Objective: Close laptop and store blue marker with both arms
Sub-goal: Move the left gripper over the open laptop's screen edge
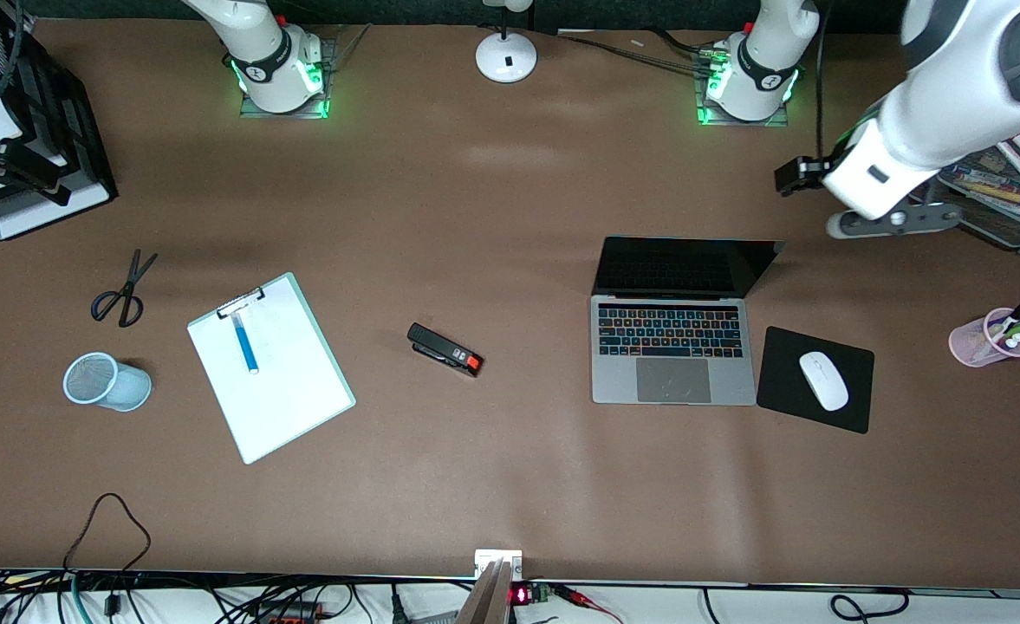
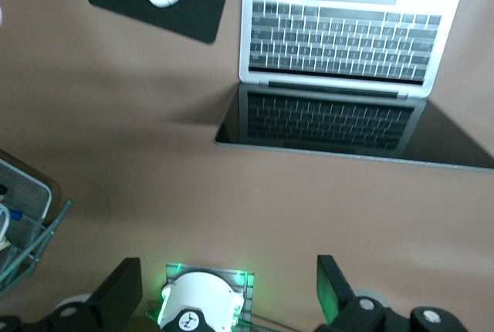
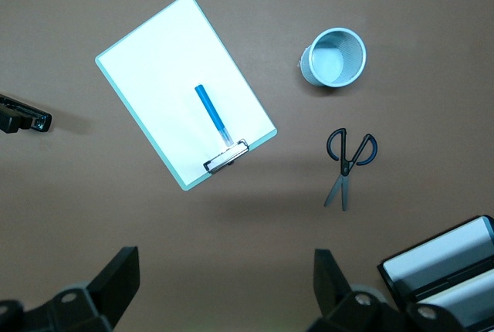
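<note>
I see the laptop (image 1: 672,334) open, the blue marker (image 1: 244,341) on the clipboard (image 1: 270,368) (at nine o'clock). Left end effector (image 2: 230,297) and right end effector (image 3: 226,289) both hang open, empty.

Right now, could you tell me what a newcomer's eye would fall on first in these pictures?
Probably the open laptop, dark screen upright, beside the black mouse pad toward the left arm's end of the table. Next, the blue marker lying on the white clipboard toward the right arm's end.
</note>
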Tool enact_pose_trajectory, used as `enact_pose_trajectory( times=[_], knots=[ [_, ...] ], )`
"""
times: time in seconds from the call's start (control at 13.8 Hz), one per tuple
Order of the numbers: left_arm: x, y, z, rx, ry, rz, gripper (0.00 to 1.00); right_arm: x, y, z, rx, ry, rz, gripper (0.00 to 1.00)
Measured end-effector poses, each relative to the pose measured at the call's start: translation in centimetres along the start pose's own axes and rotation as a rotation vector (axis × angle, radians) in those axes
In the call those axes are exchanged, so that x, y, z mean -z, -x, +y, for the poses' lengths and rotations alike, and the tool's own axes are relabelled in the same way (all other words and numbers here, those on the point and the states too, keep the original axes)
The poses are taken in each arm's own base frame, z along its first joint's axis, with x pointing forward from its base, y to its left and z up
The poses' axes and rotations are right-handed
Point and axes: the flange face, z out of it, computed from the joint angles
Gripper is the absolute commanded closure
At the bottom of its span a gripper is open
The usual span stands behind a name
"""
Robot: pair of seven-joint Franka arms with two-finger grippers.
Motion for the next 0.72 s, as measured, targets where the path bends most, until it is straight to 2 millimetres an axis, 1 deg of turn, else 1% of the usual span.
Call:
enact_pose_trajectory(
  times=[0.29,0.43,0.58,0.72],
  knots=[
    [-6.3,-0.2,3.6,0.009,-0.025,-0.009,0.00,0.0,0.0,0.0,0.000,0.000,0.000,0.00],
    [-9.4,-0.1,5.0,0.006,-0.032,-0.002,0.00,0.0,0.0,0.0,0.000,0.000,0.000,0.00],
    [-12.2,0.0,5.5,0.003,-0.035,0.000,0.00,0.0,0.0,0.0,0.000,0.000,0.001,0.00],
    [-14.6,0.1,5.6,-0.002,-0.040,-0.008,0.00,0.0,0.0,0.0,0.000,0.000,0.001,0.00]
  ],
)
